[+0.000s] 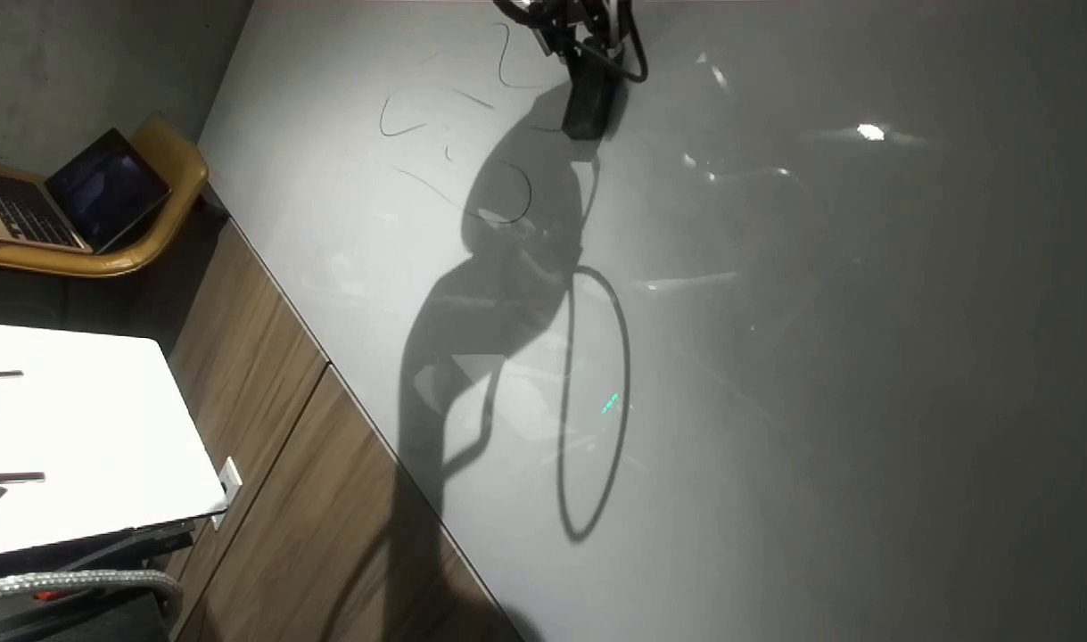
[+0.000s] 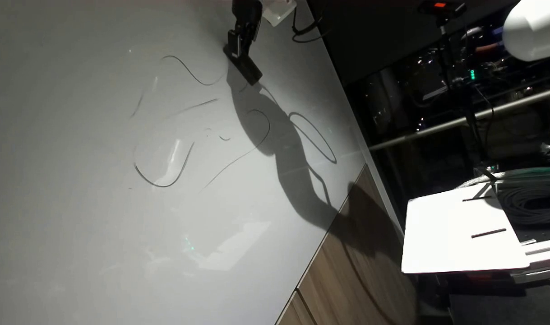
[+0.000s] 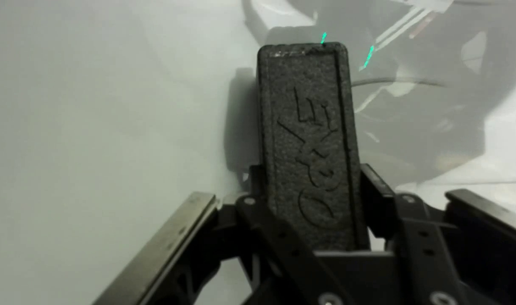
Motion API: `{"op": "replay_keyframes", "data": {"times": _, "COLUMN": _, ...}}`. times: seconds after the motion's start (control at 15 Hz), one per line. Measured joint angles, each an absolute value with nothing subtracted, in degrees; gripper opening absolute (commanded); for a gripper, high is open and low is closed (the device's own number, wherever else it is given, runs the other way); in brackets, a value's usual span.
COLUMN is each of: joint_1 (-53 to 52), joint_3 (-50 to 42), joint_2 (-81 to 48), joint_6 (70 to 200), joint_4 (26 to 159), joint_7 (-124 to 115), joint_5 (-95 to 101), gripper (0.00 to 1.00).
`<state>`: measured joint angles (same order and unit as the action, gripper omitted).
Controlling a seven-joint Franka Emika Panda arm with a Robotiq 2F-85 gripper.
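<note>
We are seeing the gripper (image 3: 312,190) grasping a black eraser (image 3: 306,106) by its sides; it is sitting at or just off the white board (image 2: 76,225), near the pen marks (image 2: 164,185), and we are not managing to tell which. We are judging that pressing too hard could be twisting it in the grip, a tilted face could be leaving streaks, and the cable (image 1: 643,67), looping alongside, could be snagging.
</note>
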<state>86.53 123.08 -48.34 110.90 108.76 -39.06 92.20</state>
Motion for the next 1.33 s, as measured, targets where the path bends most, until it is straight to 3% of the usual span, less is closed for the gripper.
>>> {"op": "replay_keyframes", "data": {"times": 0.53, "joint_1": 67.90, "joint_3": 116.01, "joint_2": -40.57, "joint_6": 108.99, "joint_4": 104.41, "joint_7": -44.71, "joint_5": 88.94, "gripper": 0.29}}
{"op": "replay_keyframes", "data": {"times": 1.07, "joint_1": 39.53, "joint_3": 96.77, "joint_2": -28.96, "joint_6": 110.21, "joint_4": 89.20, "joint_7": -42.73, "joint_5": 85.97, "gripper": 0.29}}
{"op": "replay_keyframes", "data": {"times": 1.33, "joint_1": 34.77, "joint_3": 92.73, "joint_2": -28.21, "joint_6": 108.32, "joint_4": 87.68, "joint_7": -41.77, "joint_5": 86.47, "gripper": 0.29}}
